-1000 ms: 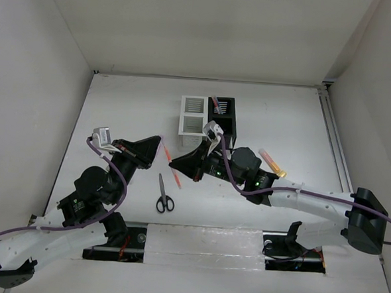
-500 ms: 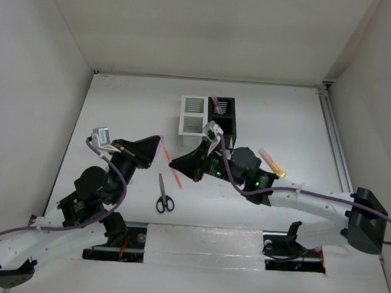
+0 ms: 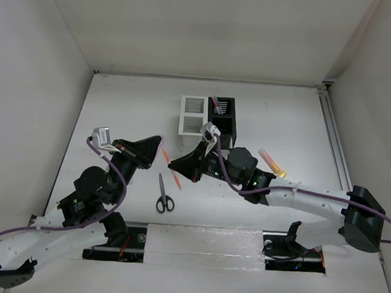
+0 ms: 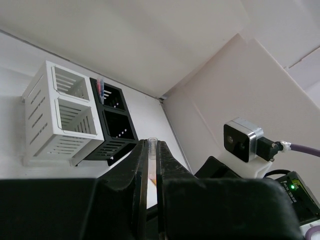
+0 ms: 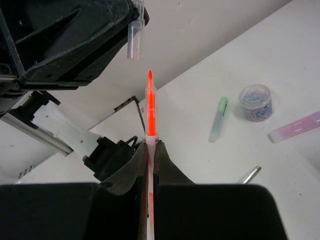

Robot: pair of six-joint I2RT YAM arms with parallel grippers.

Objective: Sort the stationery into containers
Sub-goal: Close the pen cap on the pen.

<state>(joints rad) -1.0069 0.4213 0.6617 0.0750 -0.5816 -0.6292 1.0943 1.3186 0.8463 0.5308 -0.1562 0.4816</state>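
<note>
My right gripper is shut on a slim orange-red pen, whose bare tip points up at a clear cap. My left gripper is shut on that cap, and a small gap separates cap and tip. The white container and black container stand side by side behind the grippers. A pink pen stands in the black one's far compartment. Black-handled scissors lie on the table below the grippers.
A green highlighter, a round translucent jar of clips and a pink highlighter lie on the table in the right wrist view. A pink-and-yellow highlighter lies just behind the right arm. Walls enclose the table on three sides.
The right arm has edged slightly left toward the left gripper. The left arm has stayed put.
</note>
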